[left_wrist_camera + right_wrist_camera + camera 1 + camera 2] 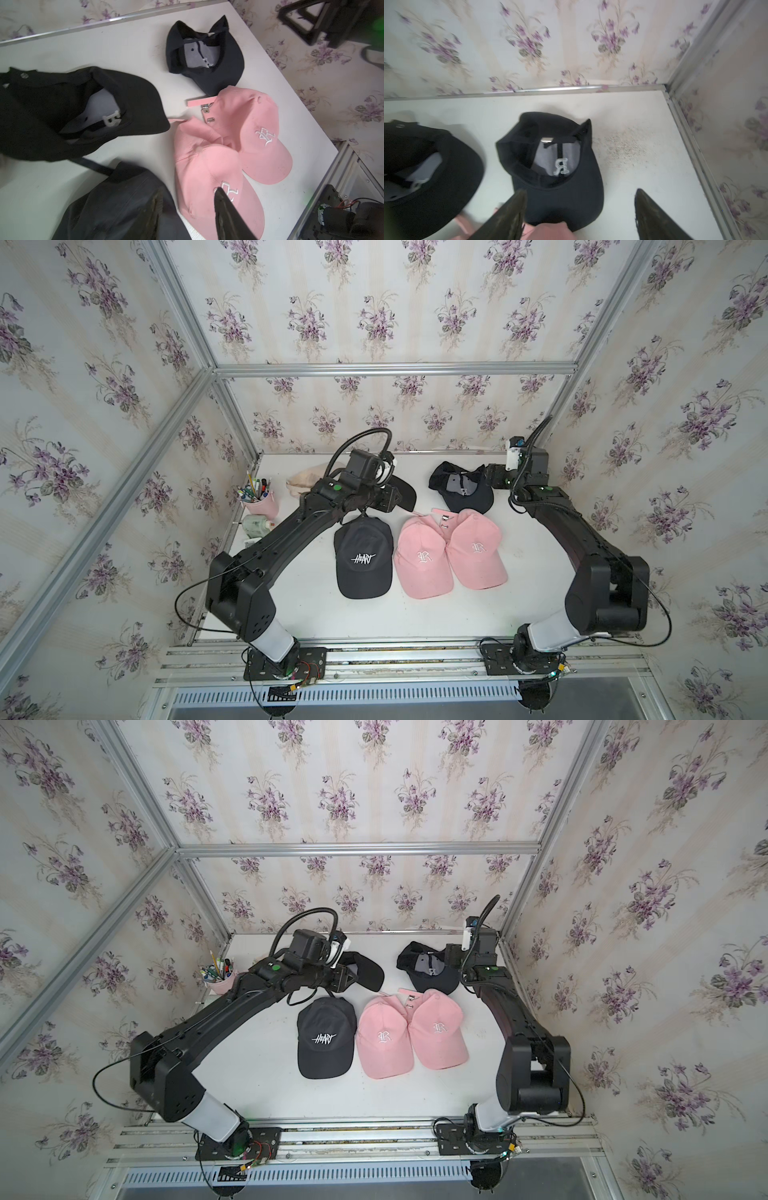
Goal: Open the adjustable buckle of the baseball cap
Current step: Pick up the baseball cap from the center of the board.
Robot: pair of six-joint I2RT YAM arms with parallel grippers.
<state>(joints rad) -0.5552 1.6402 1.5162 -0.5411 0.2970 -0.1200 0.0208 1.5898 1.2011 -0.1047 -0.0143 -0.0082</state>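
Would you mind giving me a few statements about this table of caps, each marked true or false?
1. The HEART cap lies crown-up beside a pink cap. True.
2. The right gripper is shut on the upturned dark cap. False: its jaws stand wide apart near that cap's brim, holding nothing.
3. The pen cup is blue. False: it is pink.
4. The upturned dark cap shows its inside. True.
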